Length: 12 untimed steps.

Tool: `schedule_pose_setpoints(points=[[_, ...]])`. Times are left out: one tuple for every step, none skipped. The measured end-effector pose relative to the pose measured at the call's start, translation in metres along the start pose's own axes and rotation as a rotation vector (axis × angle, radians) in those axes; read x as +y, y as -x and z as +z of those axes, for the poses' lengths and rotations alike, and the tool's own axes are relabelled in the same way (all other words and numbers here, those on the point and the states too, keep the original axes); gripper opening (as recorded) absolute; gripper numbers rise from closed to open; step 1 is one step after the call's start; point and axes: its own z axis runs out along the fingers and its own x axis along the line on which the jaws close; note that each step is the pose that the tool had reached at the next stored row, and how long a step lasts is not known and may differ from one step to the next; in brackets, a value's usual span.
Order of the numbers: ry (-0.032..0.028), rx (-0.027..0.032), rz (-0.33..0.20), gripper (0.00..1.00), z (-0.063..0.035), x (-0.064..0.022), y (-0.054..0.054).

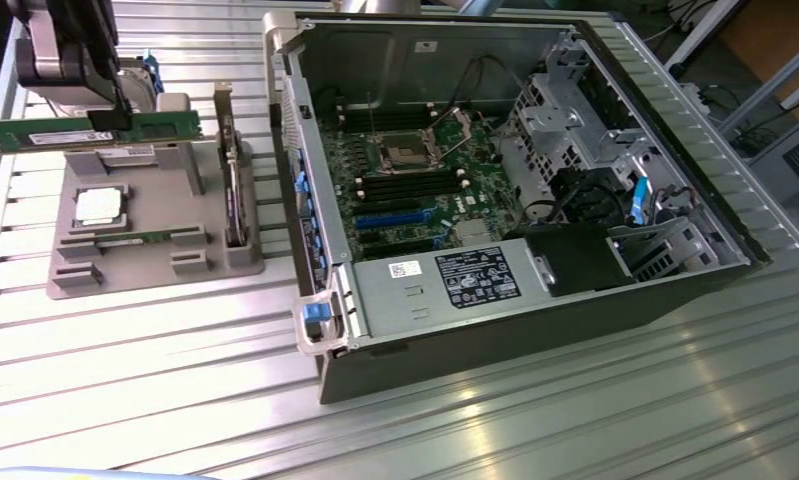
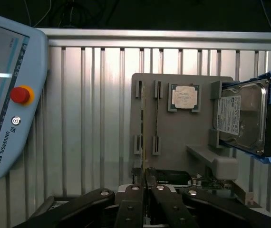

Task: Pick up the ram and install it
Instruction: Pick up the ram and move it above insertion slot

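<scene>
**Exterior view.** At the exterior view's left, the gripper [image 1: 106, 121] pinches the ram [image 1: 166, 127], a green stick held level above the grey fixture [image 1: 146, 270]. The fixture carries a processor chip [image 1: 99, 205] and an upright expansion card [image 1: 234, 190]. The open computer case [image 1: 533, 345] lies to the exterior view's right.

**Wrist view.** The gripper [image 2: 147, 187] has its fingers [image 2: 133, 204] drawn close together over the fixture [image 2: 178, 137]. A hard drive [image 2: 242, 118] and a teach pendant [image 2: 7, 95] flank the fixture.
</scene>
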Motion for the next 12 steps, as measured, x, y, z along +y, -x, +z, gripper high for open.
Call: schedule_pose_setpoints(points=[[0.0,0.0001,0.0,0.12,0.0,-0.0006,0.0],[0.0001,0.0004,0.0,0.12,-0.0001,-0.0013,0.0],[0.0,0.0009,0.0,0.12,-0.0001,-0.003,-0.0001],[0.0001,0.0014,0.0,0.12,-0.0001,-0.0041,-0.0001],[0.0,0.0016,0.0,0.12,-0.0001,-0.0047,-0.0001],[0.0001,0.0019,0.0,0.12,-0.0002,-0.0053,-0.0001],[0.0001,0.0022,0.0,0.12,-0.0002,-0.0061,-0.0001],[0.0,0.0024,0.0,0.12,-0.0002,-0.0069,-0.0001],[0.0,0.0026,0.0,0.12,-0.0002,-0.0078,-0.0001],[0.0001,0.0028,0.0,0.12,-0.0003,-0.0084,-0.0001],[0.0001,0.003,0.0,0.12,-0.0003,-0.0092,-0.0001],[0.0001,0.0031,0.0,0.12,-0.0003,-0.0099,-0.0001]])
